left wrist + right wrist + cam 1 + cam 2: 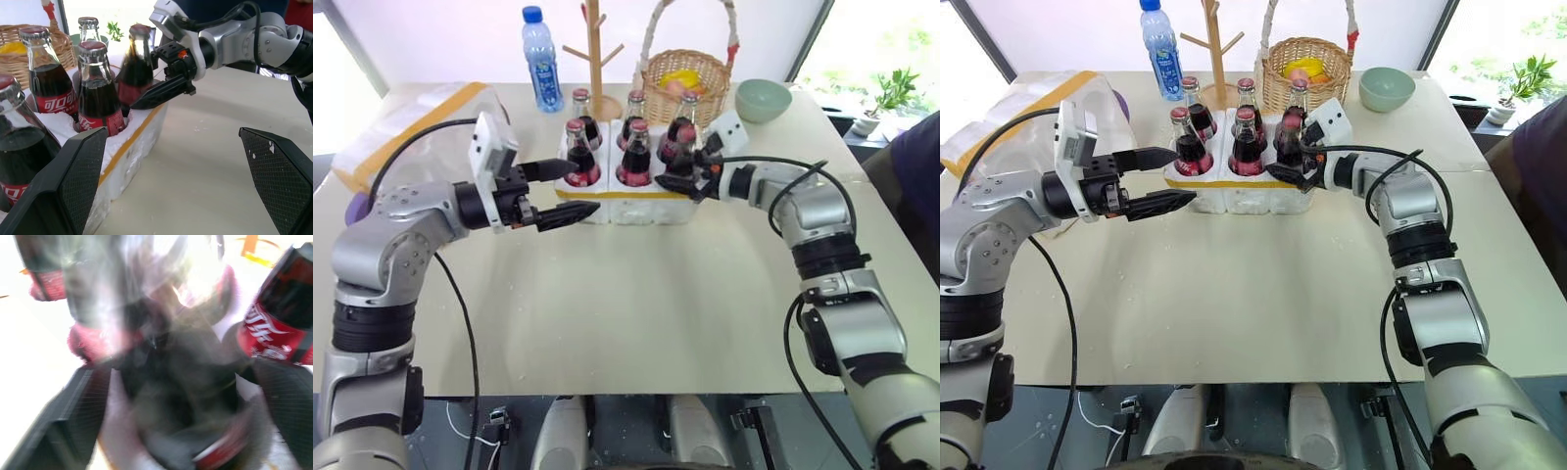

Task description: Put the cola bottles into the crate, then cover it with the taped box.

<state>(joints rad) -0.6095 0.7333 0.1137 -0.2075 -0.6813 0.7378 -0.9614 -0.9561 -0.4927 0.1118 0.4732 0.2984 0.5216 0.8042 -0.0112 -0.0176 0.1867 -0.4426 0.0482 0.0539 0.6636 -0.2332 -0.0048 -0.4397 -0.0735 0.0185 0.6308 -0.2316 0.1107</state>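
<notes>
Both arms reach level over the bench (636, 294), left end effector (570, 192) open beside the crate (636, 208) holding six bottles (633, 155), right end effector (677, 168) spread around the near-right bottle (676, 143), taped box (406, 127) far left.
</notes>
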